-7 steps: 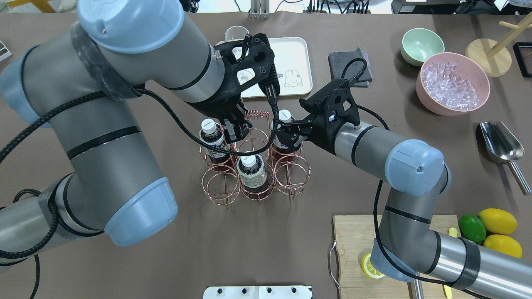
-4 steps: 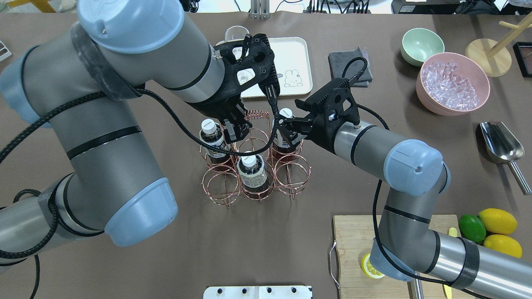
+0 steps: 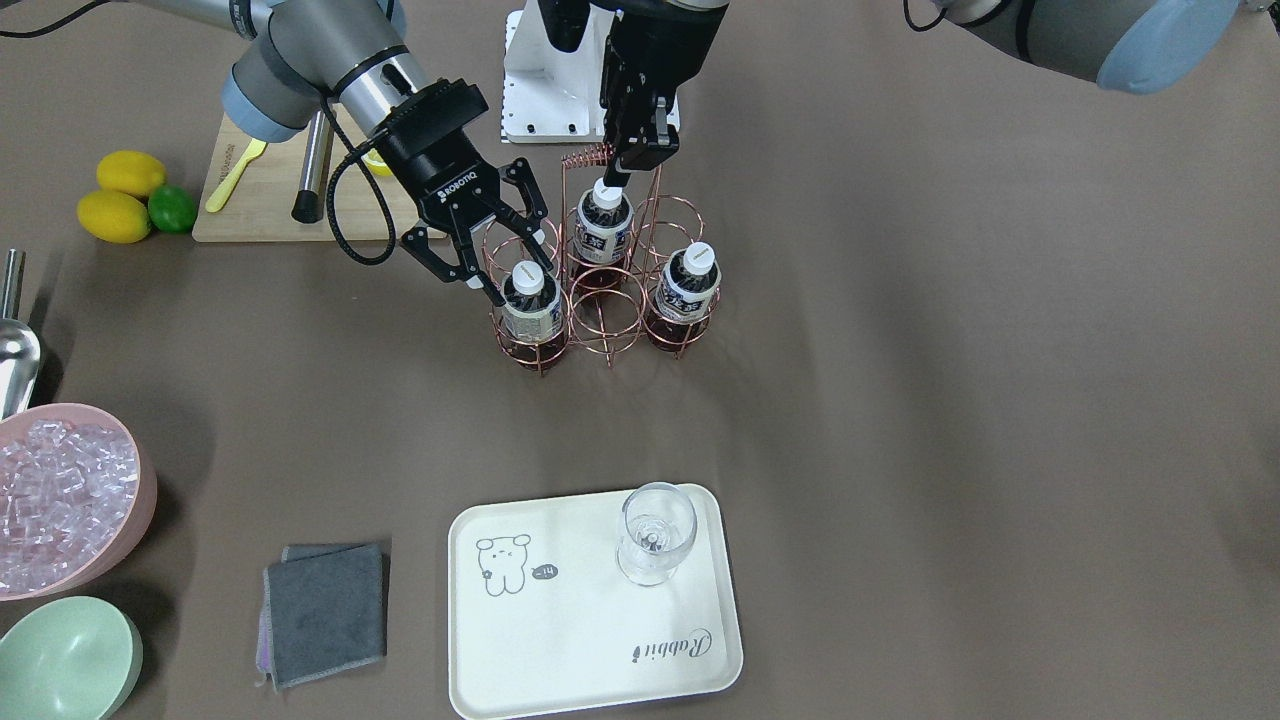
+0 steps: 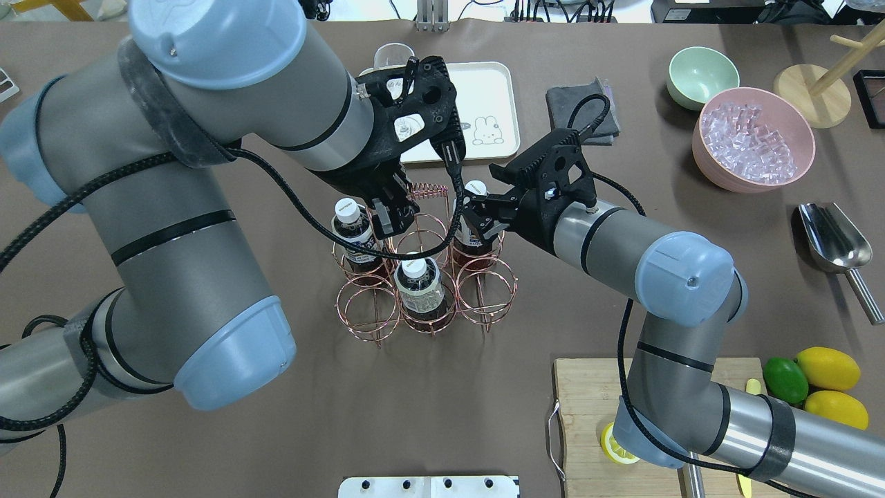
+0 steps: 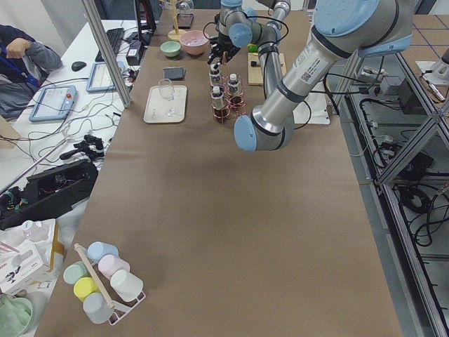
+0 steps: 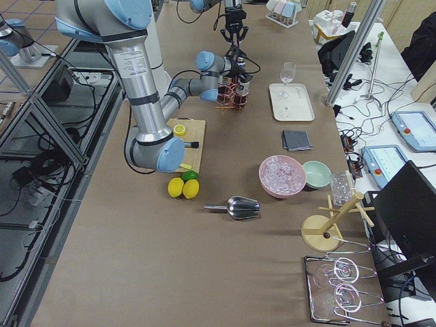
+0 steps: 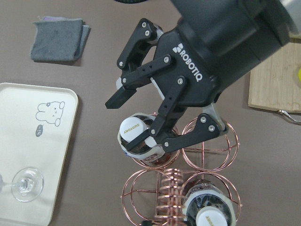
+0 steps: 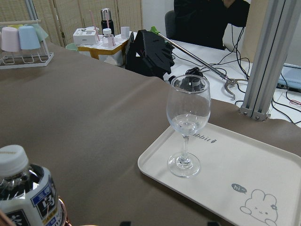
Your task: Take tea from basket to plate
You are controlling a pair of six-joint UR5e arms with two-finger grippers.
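The copper wire basket [image 3: 605, 325] stands mid-table with three tea bottles in its rings. My right gripper [image 3: 522, 268] is open, one finger on each side of the tea [image 3: 527, 295] in the corner ring nearest it. In the left wrist view that gripper [image 7: 123, 126] straddles the white cap of the tea [image 7: 134, 136]. My left gripper [image 3: 638, 158] is shut on the basket's coiled handle [image 3: 588, 155], above another bottle [image 3: 603, 215]. The third bottle [image 3: 690, 280] stands alone. Beyond the basket lies the cream plate [image 3: 560, 640], carrying a stemmed glass [image 3: 655, 530].
A grey cloth [image 4: 581, 111], a mint bowl [image 4: 702, 76] and a pink bowl of ice [image 4: 753, 138] lie to the plate's right. A metal scoop [image 4: 833, 238], a wooden cutting board [image 4: 588, 401], lemons and a lime sit on my right side.
My right gripper has slid a little toward the basket. The bottles, the basket and my left arm have stayed put.
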